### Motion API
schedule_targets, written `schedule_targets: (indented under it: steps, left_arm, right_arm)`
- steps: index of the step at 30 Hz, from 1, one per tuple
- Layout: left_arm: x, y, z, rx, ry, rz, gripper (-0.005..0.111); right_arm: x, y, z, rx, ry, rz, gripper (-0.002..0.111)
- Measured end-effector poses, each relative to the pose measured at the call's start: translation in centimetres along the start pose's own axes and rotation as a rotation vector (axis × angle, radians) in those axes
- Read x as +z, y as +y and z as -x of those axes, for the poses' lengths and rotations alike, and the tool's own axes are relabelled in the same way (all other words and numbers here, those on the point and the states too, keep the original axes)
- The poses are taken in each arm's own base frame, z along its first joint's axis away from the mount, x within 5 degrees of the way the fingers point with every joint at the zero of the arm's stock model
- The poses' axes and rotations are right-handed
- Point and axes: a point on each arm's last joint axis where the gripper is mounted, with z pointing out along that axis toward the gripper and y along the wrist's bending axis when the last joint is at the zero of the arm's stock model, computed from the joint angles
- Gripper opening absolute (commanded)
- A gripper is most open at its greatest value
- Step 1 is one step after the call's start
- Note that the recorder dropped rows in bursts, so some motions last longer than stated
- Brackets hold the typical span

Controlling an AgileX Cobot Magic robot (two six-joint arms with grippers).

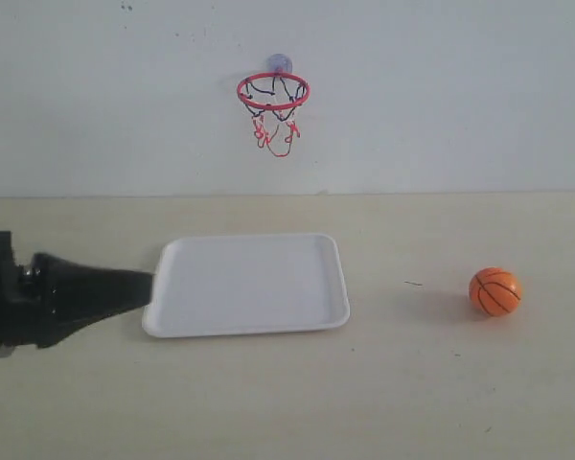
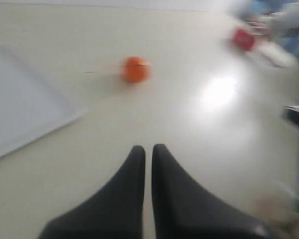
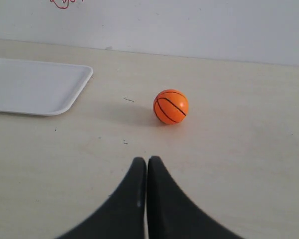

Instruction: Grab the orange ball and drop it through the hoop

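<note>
While the orange ball (image 1: 495,292) is lying on the tabletop (image 1: 412,402), right of the tray (image 1: 249,284) sitting below the hoop (image 1: 272,91) as likely catcher, I am noting left gripper (image 2: 148,148) and right gripper (image 3: 147,159) both pinched together, empty.

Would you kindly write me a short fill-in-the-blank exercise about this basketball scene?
1. In the exterior view, the orange ball lies to the ____ of the white tray.
2. The hoop has a ____ rim.
3. The left gripper and the right gripper are not open but ____.
Missing words: right; red; shut.
</note>
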Motion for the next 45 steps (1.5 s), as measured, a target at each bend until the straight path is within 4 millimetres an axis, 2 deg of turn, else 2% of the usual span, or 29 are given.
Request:
schedule_targets:
  steps: [3,6,12,20,25,29,33,38,42,45]
  left_arm:
    - [-2.1,1.7,-0.6,-0.103,-0.050,0.360,0.004]
    - [-3.8,1.7,-0.1,-0.207,-0.157,0.507,0.004]
    - [-5.6,-0.4,1.0,-0.211,-0.290,0.471,0.004]
    - [-6.9,-2.0,1.5,-0.165,-0.364,0.445,0.004]
    - [-8.5,-3.8,1.9,-0.105,-0.450,0.420,0.004]
    - [-10.6,-5.3,1.2,-0.043,-0.553,0.441,0.004]
    - [-13.3,-6.9,-0.4,0.086,-0.696,0.528,0.004]
    - [-15.7,-8.7,-1.9,0.239,-0.836,0.631,0.004]
    - [-16.6,-10.0,-2.5,0.298,-0.907,0.613,0.004]
    - [-16.4,-10.6,-2.6,0.332,-0.902,0.559,0.004]
  right_arm:
    - [0.0,0.0,0.0,0.000,0.000,0.000,0.000]
    - [0.0,0.0,0.0,0.000,0.000,0.000,0.000]
    - [0.0,0.0,0.0,0.000,0.000,0.000,0.000]
    - [0.0,0.0,0.0,0.000,0.000,0.000,0.000]
    - [0.0,0.0,0.0,0.000,0.000,0.000,0.000]
    - [0.0,0.0,0.0,0.000,0.000,0.000,0.000]
    - [0.0,0.0,0.0,0.000,0.000,0.000,0.000]
    - [0.0,0.0,0.0,0.000,0.000,0.000,0.000]
    - [0.0,0.0,0.0,0.000,0.000,0.000,0.000]
    - [0.0,0.0,0.0,0.000,0.000,0.000,0.000]
